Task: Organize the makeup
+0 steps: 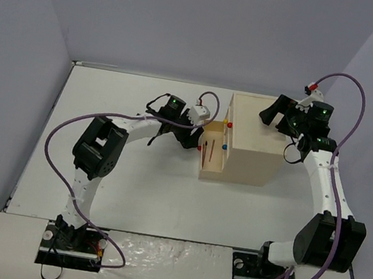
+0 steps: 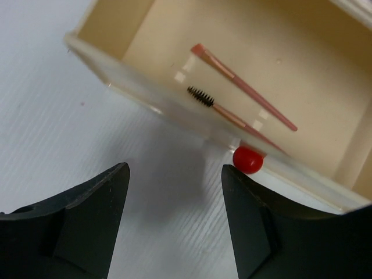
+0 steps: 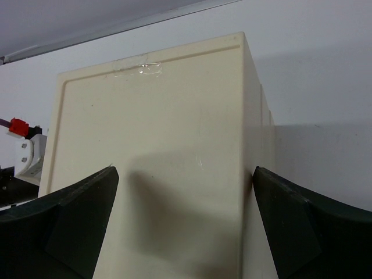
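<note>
Two makeup items lie in the one pulled-out drawer [image 2: 302,70] of the beige wooden drawer box [image 1: 254,144]: a thin pink flat-tipped brush [image 2: 244,87] and a thin pink-handled spoolie [image 2: 224,113] with black bristles. They sit side by side on the drawer floor, roughly parallel, close but apart, heads toward the same end.

The drawer front carries a round red knob [image 2: 248,160]. A blue knob [image 1: 224,147] shows on the box front in the top view.

Left pincer [image 2: 174,180] is spread and holds nothing. It's over the white surface [image 2: 70,145] just outside the drawer front, one fingertip right by the red knob.

Right pincer [image 3: 183,180] is spread wide, with a plain box panel filling the gap between its fingers. Can't tell if they touch it.

Only the left wrist view resolves the bristles and brush tip. The top view shows just two thin lines in the drawer. The right wrist view gives only the plain panel, with a strip of clear tape [image 3: 150,70] near its far edge.
</note>
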Robot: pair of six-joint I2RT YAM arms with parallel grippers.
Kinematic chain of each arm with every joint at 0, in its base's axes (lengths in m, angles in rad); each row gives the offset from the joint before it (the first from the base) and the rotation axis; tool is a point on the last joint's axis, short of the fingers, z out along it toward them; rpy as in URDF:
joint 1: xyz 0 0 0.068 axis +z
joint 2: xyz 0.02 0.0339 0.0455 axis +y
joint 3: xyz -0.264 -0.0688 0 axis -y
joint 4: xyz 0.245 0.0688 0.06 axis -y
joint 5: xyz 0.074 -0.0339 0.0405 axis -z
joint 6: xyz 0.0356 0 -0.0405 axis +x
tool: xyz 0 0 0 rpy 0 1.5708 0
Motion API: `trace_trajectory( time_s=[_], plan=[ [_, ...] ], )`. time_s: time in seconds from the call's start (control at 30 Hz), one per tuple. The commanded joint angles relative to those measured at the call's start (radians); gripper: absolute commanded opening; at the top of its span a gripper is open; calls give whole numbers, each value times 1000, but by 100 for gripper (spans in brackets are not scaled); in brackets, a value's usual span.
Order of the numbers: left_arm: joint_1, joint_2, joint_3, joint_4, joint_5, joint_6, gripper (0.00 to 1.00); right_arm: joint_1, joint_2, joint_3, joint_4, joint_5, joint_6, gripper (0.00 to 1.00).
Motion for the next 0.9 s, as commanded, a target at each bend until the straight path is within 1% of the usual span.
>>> trace_trajectory(
  time_s=[0.0,0.27,0.33,0.37,0.4,0.47,0.57,0.6,0.73,0.87],
  plan=[
    [-41,-2,103,115,71,54,61,4,8,41,57,-69,-2,97],
    [-89,102,217,175,127,19,61,10,21,12,64,-112,19,95],
    [-93,115,223,219,128,-12,61,12,17,-4,70,-112,25,95],
    [-93,125,227,263,129,-50,61,13,17,-8,76,-111,29,95],
    [-93,127,227,269,138,-56,61,15,17,-12,77,-111,33,95],
    [-101,146,244,330,140,-119,61,16,20,-19,86,-108,39,95],
    [-127,160,258,363,110,-140,61,15,20,-23,92,-100,49,95],
    [-132,167,262,386,100,-170,62,16,19,-23,94,-94,51,95],
    [-131,185,257,480,62,-262,62,15,19,-22,96,-85,54,95],
    [-129,180,252,511,18,-303,64,15,18,-26,99,-66,57,95]
  ],
)
